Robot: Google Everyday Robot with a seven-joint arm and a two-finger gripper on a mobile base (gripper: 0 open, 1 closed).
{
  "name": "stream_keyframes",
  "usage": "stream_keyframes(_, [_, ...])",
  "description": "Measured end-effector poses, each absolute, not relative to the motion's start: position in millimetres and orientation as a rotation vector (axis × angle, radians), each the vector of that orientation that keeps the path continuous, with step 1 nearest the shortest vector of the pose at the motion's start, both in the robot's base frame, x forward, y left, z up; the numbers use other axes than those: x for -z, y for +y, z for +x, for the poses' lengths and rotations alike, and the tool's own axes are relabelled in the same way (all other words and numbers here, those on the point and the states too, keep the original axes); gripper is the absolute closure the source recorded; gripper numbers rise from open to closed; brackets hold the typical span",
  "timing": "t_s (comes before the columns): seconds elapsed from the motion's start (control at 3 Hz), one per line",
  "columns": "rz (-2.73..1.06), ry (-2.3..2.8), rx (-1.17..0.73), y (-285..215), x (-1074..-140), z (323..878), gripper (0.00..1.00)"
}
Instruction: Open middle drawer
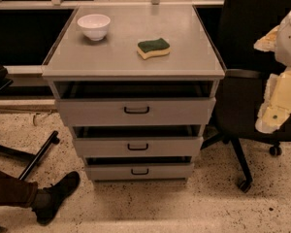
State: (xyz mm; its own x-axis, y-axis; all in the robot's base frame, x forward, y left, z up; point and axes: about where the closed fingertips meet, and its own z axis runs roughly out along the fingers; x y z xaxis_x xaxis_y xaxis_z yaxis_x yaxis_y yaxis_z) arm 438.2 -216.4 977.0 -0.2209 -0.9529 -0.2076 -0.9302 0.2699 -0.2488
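From where I stand, the robot's arm (pixel 288 38) comes in at the far right, well apart from the cabinet (pixel 58 69) and in front of a black office chair (pixel 247 91). Its pale, cream-coloured links hang downward, and the gripper (pixel 274 114) is at the lower end, higher than the cabinet's top but off to the side, touching nothing I can see. Whether the pincer is spread or pressed together, I cannot tell.

The middle drawer (pixel 99 147) is the 2nd of 3 grey fronts stacked in the cabinet at the centre of the room. It is a low, flat panel, narrower than the top drawer and a little wider than the bottom drawer (pixel 106 171). A small black bar handle (pixel 137 147) sits at its middle. A dark strip of shadow runs along the top edge of each front, the middle one included.

On the cabinet's flat top, a white bowl (pixel 93 26) stands near the back left corner and a green-and-yellow sponge (pixel 153 48) lies right of centre, the 2 well apart. At the lower left, someone's leg and dark shoe (pixel 56 198) rest on the speckled floor (pixel 194 208), near the base of another chair (pixel 39 154).
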Motion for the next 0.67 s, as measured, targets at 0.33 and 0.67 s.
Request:
stream_keyframes(0.33, [-1.723,2.229,0.101,-216.4,-977.0,438.2,0.00])
stream_keyframes(0.67, [-1.714,2.242,0.026,-208.9,-950.9,435.1,0.00])
